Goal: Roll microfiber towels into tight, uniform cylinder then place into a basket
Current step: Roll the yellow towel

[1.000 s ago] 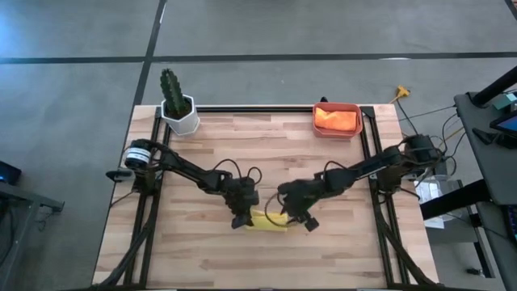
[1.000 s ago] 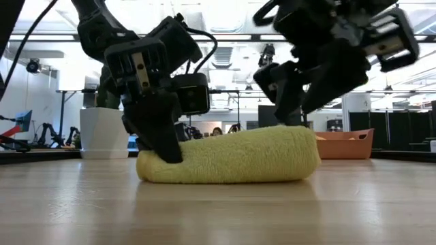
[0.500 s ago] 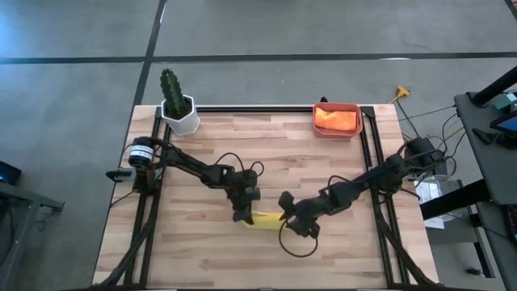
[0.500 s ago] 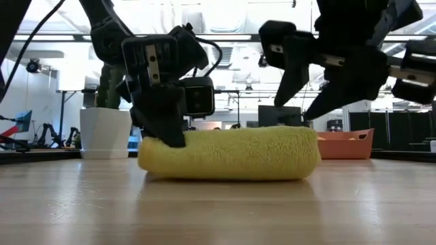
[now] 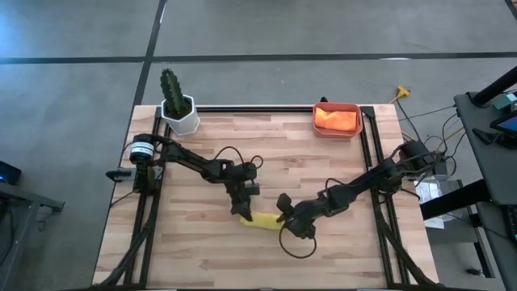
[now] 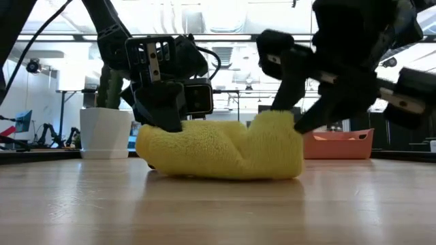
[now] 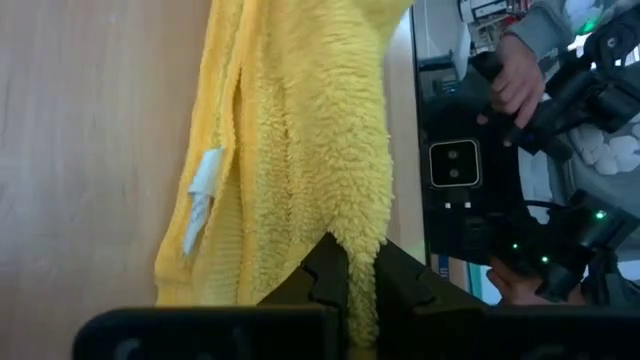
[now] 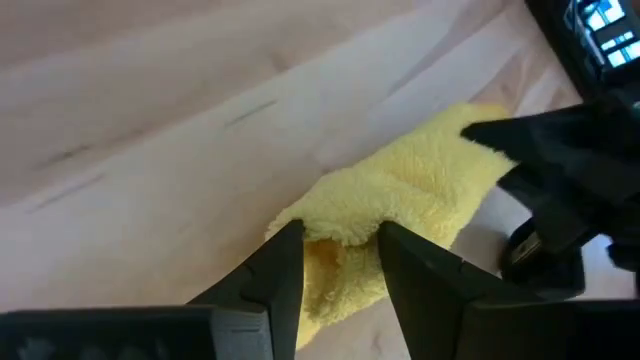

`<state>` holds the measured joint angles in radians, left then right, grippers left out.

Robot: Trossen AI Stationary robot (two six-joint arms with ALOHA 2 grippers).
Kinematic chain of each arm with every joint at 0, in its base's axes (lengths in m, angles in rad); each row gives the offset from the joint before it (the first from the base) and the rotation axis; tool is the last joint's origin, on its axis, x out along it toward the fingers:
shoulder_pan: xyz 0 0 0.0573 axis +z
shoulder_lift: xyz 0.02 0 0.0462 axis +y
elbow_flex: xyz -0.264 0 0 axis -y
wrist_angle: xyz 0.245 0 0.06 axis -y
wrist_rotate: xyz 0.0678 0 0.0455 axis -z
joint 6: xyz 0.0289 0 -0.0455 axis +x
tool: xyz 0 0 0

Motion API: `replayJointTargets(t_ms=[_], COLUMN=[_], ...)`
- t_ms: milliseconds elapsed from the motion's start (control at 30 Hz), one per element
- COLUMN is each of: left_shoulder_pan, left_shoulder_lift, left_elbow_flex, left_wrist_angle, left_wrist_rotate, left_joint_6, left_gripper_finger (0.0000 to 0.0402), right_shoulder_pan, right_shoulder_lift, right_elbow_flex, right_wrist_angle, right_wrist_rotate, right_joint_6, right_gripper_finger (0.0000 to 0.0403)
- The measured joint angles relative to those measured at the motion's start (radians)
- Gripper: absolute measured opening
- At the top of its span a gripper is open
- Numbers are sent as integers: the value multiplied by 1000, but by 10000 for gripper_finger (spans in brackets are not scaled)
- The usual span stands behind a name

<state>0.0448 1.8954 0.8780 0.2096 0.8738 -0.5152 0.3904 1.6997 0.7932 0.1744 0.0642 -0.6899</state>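
Pickup of the yellow towel (image 5: 260, 219) is judged the step in hand: the roll lies near the table's (image 5: 323, 170) front middle, kinked at its right end. The left gripper (image 7: 348, 285) is clenched on the roll's left end, its fingers together on the pile. The right gripper (image 8: 340, 262) straddles the right end, fingers pressed into the cloth on both sides (a firm hold cannot be confirmed). The orange towel (image 5: 336, 118) already lies in the basket (image 5: 317, 128) at the far right. Next, a secure right-hand grip and an even lift are called for, so the roll is kept tight.
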Motion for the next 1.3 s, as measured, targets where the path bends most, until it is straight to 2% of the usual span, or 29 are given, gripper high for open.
replayJointTargets(t_ms=[200,367,500,667,800,1000,1133,1300], left_shoulder_pan=[0,0,0,0,0,-9,-22,-40], left_shoulder_lift=[0,0,0,0,0,0,0,0], left_elbow_flex=[0,0,-1,-1,-1,-2,-2,-4], left_wrist_angle=[-3,-3,-4,-4,-6,-7,-15,-14], left_wrist_rotate=[0,-4,-12,-15,-18,-46,-64,-88], left_joint_6=[-1,-18,-22,-28,-28,-30,-34,-48], left_gripper_finger=[2,2,2,2,2,2,2,2], right_shoulder_pan=[0,-2,-9,-25,-50,-73,-94,-103], right_shoulder_lift=[32,-7,-77,-171,-166,-28,40,57], right_elbow_flex=[-1,-1,-1,0,0,3,35,103], right_wrist_angle=[4,-116,-193,-137,-107,-95,-96,-95], right_wrist_rotate=[22,130,155,45,-21,-116,-114,-96], right_joint_6=[25,156,350,669,936,1146,1195,1120], right_gripper_finger=[134,132,128,140,182,279,327,352])
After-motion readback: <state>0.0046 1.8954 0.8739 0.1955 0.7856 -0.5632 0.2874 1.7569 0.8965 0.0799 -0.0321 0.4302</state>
